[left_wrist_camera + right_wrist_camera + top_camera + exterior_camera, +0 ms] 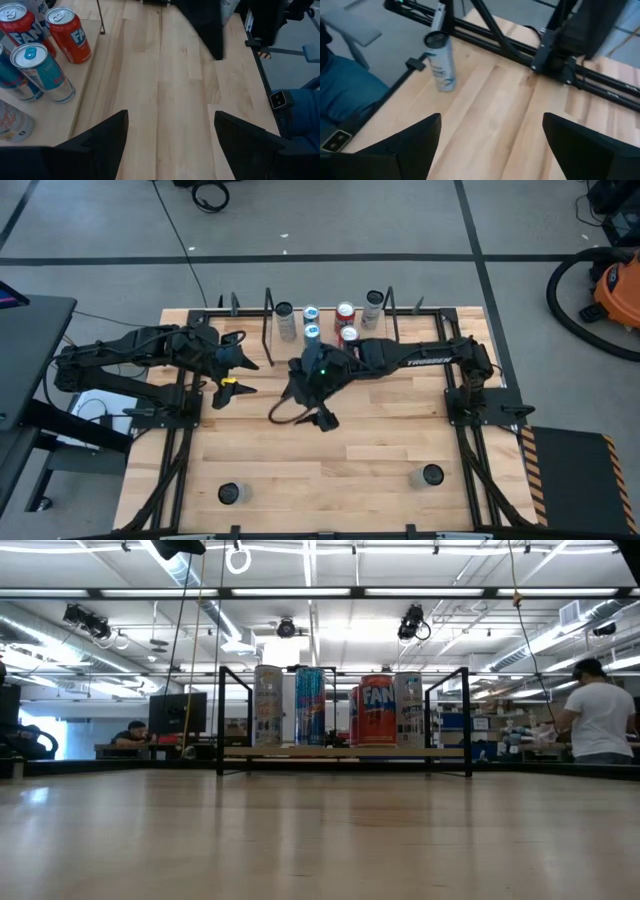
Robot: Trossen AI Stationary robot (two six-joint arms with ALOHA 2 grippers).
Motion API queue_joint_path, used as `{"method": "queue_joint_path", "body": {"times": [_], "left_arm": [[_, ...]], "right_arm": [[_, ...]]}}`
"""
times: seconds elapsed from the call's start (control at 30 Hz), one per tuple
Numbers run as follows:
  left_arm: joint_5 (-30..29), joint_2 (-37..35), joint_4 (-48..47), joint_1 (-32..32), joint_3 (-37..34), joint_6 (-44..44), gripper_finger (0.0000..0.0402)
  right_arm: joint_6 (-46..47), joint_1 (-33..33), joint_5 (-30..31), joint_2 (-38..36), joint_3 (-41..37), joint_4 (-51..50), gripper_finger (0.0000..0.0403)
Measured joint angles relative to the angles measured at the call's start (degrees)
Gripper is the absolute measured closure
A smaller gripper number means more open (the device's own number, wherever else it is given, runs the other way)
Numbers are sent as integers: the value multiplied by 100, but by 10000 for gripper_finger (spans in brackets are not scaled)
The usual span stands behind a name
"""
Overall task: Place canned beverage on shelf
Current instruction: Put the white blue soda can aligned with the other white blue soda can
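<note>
Both claws are empty. Right claw (318,402) sits mid-counter just in front of the shelf (325,340), fingers spread wide with nothing between them. Left claw (232,370) is by the shelf's left end, fingers also apart around bare wood.

Six cans already stand on the shelf (345,752), packed close: a pale one, two blue-and-silver ones (42,72), two orange ones (69,35) and another pale one at the right end. Two more cans wait near the counter's front edge, one on the left (231,493) and one on the right (431,476), well apart from both arms.

Risks:
- Row is tight; the right arm hangs close to it and could clip the front cans and topple them.
- Smooth round aluminium walls may slip or dent in an off-centre pinch.
- Thin black rod uprights (220,720) may snag a finger.
- Tall slim cans tip easily.

Counter (350,460) is flat pale wood planks, smooth.
</note>
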Motion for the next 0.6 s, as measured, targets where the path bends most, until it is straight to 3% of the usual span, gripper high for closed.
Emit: {"method": "queue_joint_path", "body": {"times": [0.27,0.6], "left_arm": [[-1,0,9,0,0,-160,104],[-4,0,48,7,2,-167,104]], "right_arm": [[48,290,8,275,13,87,7],[284,608,-30,973,4,824,5]]}}
